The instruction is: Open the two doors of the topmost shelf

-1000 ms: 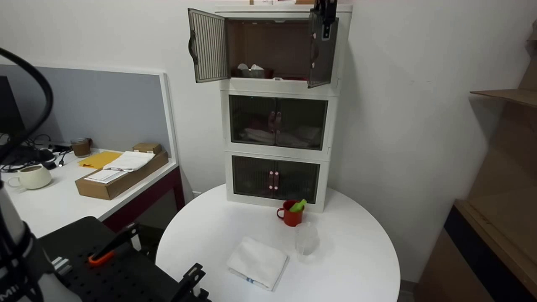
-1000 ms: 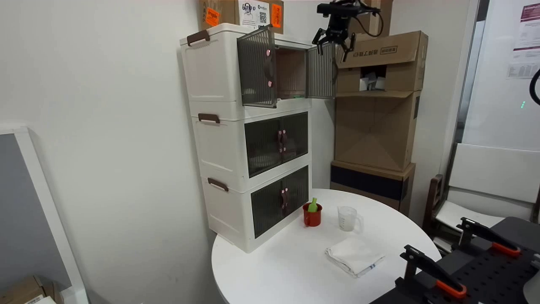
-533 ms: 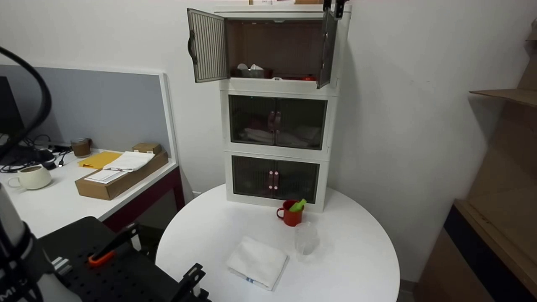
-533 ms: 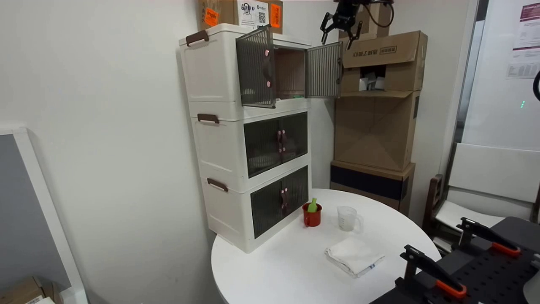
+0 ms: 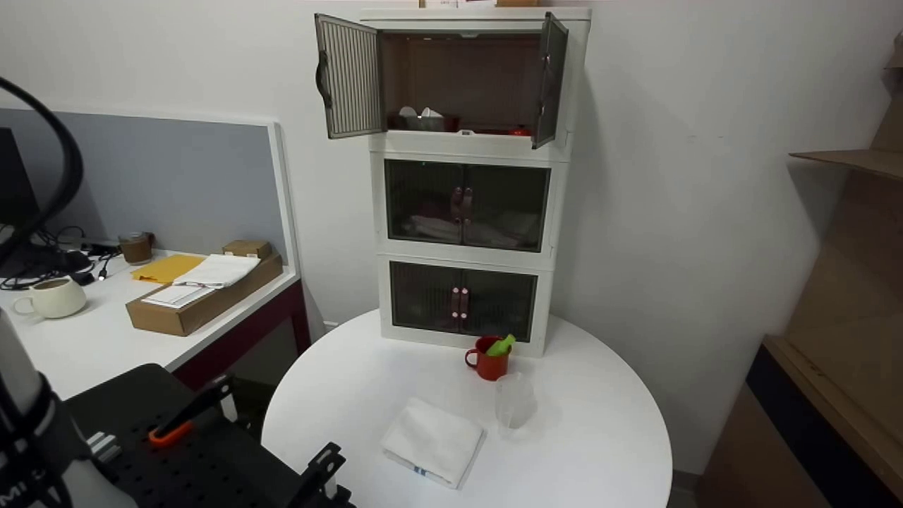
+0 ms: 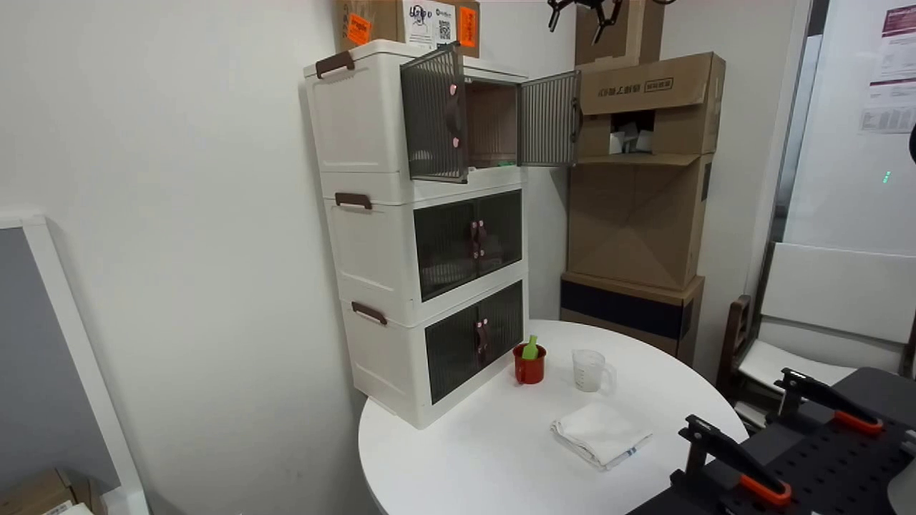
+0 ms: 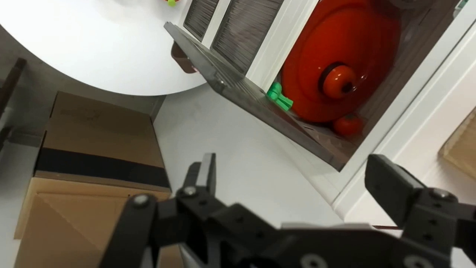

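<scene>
The white cabinet [image 5: 469, 146] has three stacked levels, and the topmost one stands open. Its left door [image 5: 353, 77] is swung outward, and so is its right door [image 5: 552, 81]. Both also show open in an exterior view, as the left door [image 6: 435, 114] and the right door [image 6: 549, 120]. In the wrist view the right door [image 7: 241, 95] sticks out from the frame. My gripper [image 6: 574, 33] is above and in front of the right door, touching nothing. In the wrist view the gripper's fingers [image 7: 292, 160] are wide apart with nothing between them.
The top level holds a red lid [image 7: 357, 48], a green object [image 7: 279, 96] and a bowl [image 5: 427, 123]. On the round table [image 5: 578, 466] stand a red mug [image 5: 490, 360], a clear measuring cup [image 5: 515, 402] and a folded towel [image 5: 432, 443]. Cardboard boxes [image 6: 630, 214] stand beyond the cabinet.
The right door has swung further outward since a second ago and then stays put. My gripper has moved up and away from it, leaving one exterior view. The left door has not moved.
</scene>
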Controlling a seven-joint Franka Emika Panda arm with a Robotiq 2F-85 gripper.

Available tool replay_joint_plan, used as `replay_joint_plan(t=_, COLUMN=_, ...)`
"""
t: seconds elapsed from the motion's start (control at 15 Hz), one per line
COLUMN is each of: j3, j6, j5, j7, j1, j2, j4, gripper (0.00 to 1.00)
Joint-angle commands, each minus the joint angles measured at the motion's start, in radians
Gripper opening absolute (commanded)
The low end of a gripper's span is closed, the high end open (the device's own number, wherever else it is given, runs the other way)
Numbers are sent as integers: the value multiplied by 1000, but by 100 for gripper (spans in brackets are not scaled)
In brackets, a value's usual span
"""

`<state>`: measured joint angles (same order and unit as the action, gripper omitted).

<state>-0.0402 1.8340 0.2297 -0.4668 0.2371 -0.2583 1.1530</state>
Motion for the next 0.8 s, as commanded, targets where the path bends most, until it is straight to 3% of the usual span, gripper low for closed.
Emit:
replay_joint_plan(t=0.0, j3=26, j6=-7, j5=12, j7=132, j1=-3, j2=-3, j4=-41, gripper=100)
replay_joint_plan(t=0.4, j3=86, j6=-66, j5=-21, j7=278, j1=-50, j2=-76, j4=-90, gripper=100)
replay_joint_plan(t=0.73, j3=79, j6=-158, j5=-129, j7=322, j1=-84, j2=-188, j4=-151, gripper=100)
